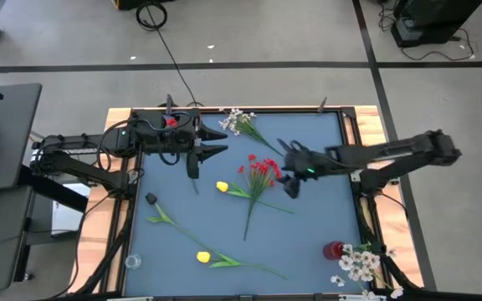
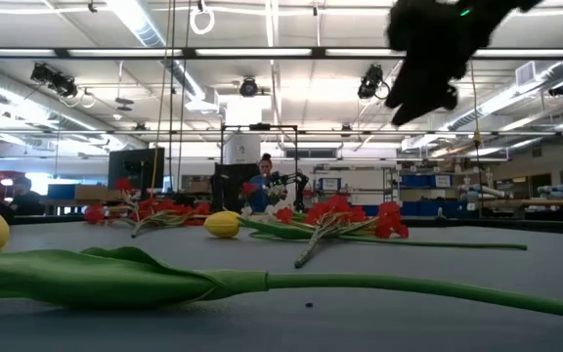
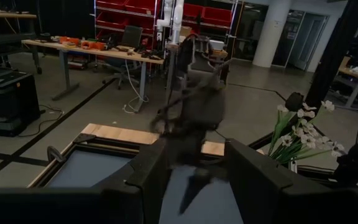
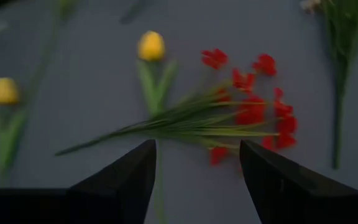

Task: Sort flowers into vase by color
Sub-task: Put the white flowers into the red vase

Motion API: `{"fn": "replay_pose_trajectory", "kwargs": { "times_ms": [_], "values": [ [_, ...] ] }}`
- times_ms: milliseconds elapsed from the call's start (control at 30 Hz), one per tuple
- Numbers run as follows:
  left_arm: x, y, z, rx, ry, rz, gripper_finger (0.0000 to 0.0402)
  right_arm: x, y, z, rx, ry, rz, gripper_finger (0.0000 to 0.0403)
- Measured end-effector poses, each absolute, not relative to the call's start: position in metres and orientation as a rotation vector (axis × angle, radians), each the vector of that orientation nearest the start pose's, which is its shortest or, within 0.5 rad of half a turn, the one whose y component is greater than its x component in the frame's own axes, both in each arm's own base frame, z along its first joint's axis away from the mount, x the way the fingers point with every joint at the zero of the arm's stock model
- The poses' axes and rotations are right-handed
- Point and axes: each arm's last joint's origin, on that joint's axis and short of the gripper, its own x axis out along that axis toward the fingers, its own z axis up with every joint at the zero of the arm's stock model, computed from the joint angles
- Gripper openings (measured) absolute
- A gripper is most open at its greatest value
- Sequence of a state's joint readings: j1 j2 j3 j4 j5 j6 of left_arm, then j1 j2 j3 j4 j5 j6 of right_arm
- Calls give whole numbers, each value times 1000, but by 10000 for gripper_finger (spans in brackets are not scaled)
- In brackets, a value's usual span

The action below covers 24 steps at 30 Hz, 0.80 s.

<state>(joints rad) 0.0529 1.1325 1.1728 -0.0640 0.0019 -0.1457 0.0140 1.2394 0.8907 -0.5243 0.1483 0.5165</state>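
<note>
Blue tabletop (image 1: pixel 308 226): red flower bunch (image 1: pixel 260 171) lies just beside and below part-open right gripper (image 1: pixel 289 177); left gripper (image 1: pixel 199 155) open, idle.

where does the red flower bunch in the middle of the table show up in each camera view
High view: the red flower bunch lies mid-table, just left of the right gripper.
Low view: centre-right, blossoms on the table top.
Left wrist view: not in it.
Right wrist view: centre, blossoms beyond the open fingers.
Shared landmark: the yellow tulip beside its stems, also in the low view and the right wrist view.
</note>
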Motion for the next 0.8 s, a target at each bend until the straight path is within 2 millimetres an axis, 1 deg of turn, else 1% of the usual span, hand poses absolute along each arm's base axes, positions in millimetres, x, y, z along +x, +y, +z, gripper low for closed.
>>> {"fn": "replay_pose_trajectory", "kwargs": {
  "times_ms": [133,267,400,500,633,800],
  "values": [
    [247,13,410,-146,20,53,167,276,-33,241,440,952,-409,231],
    [247,13,410,-146,20,53,167,300,-68,230,411,1058,-476,230],
    [247,13,410,-146,20,53,167,321,-108,222,387,1111,-519,230],
    [247,13,410,-146,20,53,167,337,-140,215,376,1129,-518,230],
    [247,13,410,-146,20,53,167,352,-178,198,418,1206,-497,230],
    [247,13,410,-146,20,53,167,370,-216,180,422,1254,-502,230]
  ]
}}
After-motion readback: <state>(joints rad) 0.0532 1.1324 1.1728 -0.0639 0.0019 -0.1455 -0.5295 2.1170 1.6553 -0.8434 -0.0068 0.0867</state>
